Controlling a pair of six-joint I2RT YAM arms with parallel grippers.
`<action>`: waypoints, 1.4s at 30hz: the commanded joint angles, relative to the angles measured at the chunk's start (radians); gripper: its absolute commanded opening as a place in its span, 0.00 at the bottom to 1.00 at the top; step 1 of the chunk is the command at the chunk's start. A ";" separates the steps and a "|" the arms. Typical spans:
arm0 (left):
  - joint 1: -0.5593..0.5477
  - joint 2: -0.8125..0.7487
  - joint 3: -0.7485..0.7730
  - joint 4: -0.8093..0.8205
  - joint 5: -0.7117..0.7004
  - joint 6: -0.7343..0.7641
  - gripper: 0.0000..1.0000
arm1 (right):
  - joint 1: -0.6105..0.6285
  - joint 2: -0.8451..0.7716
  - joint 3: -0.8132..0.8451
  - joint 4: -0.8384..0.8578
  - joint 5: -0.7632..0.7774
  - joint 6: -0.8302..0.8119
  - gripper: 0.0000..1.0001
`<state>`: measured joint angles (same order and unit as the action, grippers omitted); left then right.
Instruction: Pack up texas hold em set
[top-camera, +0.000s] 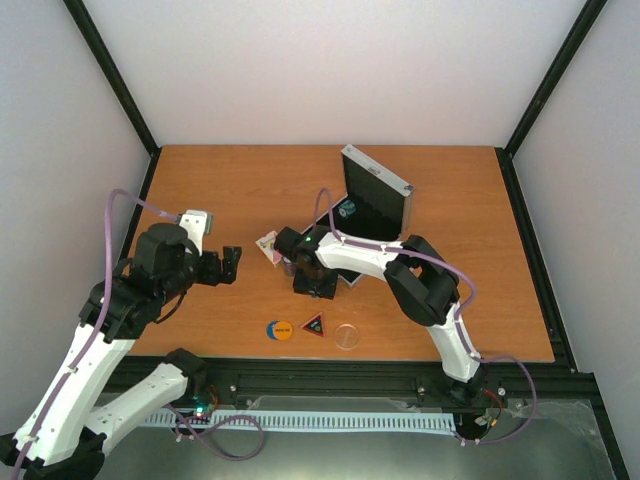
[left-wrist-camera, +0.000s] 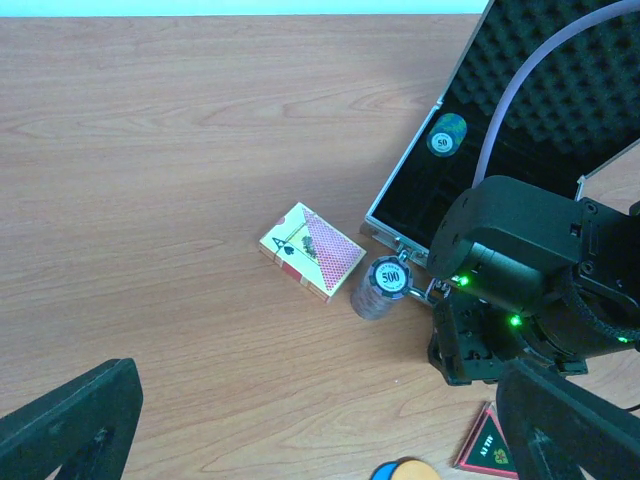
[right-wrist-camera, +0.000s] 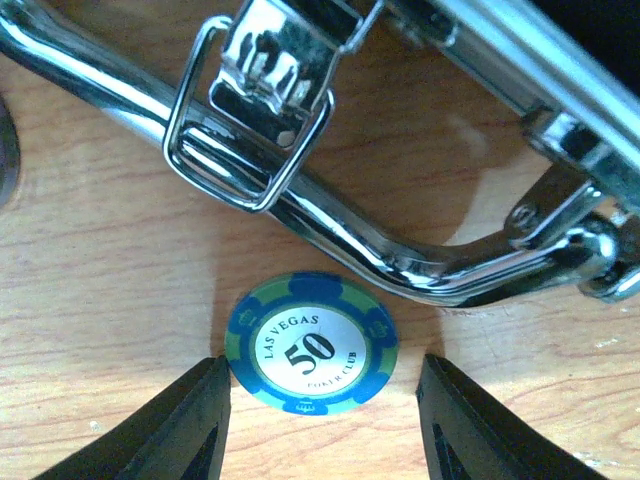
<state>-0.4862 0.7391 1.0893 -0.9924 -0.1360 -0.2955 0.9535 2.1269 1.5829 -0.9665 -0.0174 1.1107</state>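
A round blue-green plastic poker chip (right-wrist-camera: 311, 345) is being flanked at lower centre by the right gripper (right-wrist-camera: 322, 372) (jaws apart, not touching); the left gripper (left-wrist-camera: 315, 410) is being held spread wide

The whole table (top-camera: 230, 190) is taken in from high above its near edge. From the left wrist it is viewed obliquely at middle range; the open case (left-wrist-camera: 520, 110) is shared with the overhead view. From the right wrist the handle (right-wrist-camera: 340, 245) is framed very closely from above.
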 joint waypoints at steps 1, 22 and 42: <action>0.005 -0.012 0.012 0.014 -0.014 0.019 1.00 | 0.007 0.048 0.021 0.001 -0.006 -0.024 0.50; 0.005 -0.013 -0.005 0.012 -0.033 0.031 1.00 | 0.034 -0.067 -0.029 -0.081 0.029 -0.184 0.31; 0.005 -0.011 -0.002 0.004 -0.019 0.009 1.00 | 0.032 0.022 0.092 -0.098 0.094 -0.162 0.62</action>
<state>-0.4862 0.7349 1.0817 -0.9928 -0.1535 -0.2836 0.9886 2.1086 1.6405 -1.0576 0.0483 0.9165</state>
